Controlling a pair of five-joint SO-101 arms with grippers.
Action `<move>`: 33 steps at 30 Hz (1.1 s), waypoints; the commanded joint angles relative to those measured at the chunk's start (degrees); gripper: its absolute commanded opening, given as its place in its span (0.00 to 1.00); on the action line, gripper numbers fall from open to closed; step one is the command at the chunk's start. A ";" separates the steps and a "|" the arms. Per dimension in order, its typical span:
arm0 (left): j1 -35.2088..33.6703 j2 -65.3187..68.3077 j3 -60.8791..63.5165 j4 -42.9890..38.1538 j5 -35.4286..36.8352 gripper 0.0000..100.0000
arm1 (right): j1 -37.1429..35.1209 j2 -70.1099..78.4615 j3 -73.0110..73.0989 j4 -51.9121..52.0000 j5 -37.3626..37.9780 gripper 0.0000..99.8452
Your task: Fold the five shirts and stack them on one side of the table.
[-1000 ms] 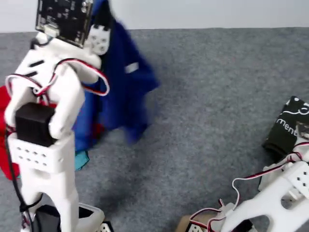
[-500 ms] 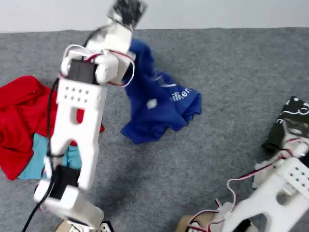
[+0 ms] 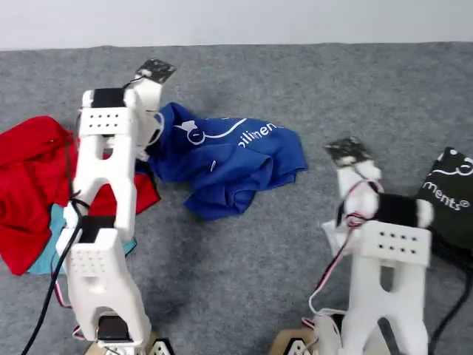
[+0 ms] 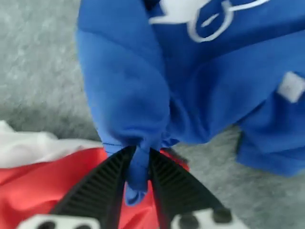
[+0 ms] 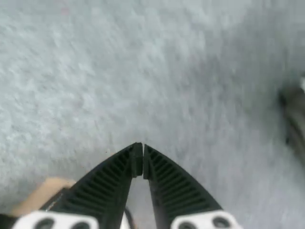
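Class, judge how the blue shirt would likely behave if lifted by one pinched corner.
Probably floppy: the blue shirt lies crumpled in soft folds on the table. It would likely hang and trail, since the left gripper bunches only a small tuft.

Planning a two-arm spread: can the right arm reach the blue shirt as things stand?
Probably yes. Only bare table lies between the right gripper and the blue shirt; that gripper is shut and empty. The left gripper holds the shirt's far end.
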 commanded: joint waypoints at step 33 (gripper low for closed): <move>-15.21 -0.35 -2.15 9.93 -7.30 0.10 | -34.42 68.88 -72.70 2.42 -12.04 0.20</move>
